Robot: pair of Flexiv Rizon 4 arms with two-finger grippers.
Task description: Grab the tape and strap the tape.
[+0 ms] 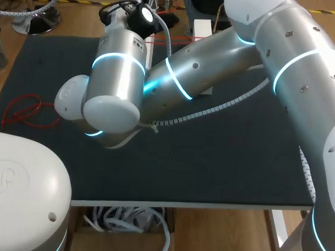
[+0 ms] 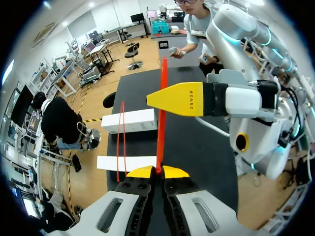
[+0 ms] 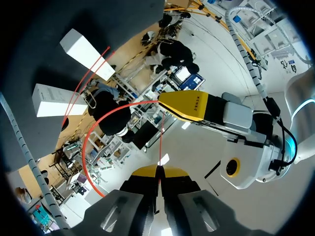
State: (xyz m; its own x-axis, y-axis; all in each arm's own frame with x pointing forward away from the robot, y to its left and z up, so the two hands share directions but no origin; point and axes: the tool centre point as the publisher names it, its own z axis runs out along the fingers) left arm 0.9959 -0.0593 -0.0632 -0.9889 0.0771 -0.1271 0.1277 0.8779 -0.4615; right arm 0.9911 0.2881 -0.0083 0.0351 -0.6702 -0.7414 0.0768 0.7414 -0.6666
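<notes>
Right arm: silver cylindrical links, cyan light rings, small dark screws. Ribbed white cable conduit runs alongside. Left tool and right tool: black, yellow-tipped.

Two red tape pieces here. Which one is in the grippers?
The taut strand pinched in the left gripper and right gripper; the tangled loop lies loose on the table, untouched.

L tool, R tool both pinched closed, seemingly; R arm stretched across leftward.
</notes>
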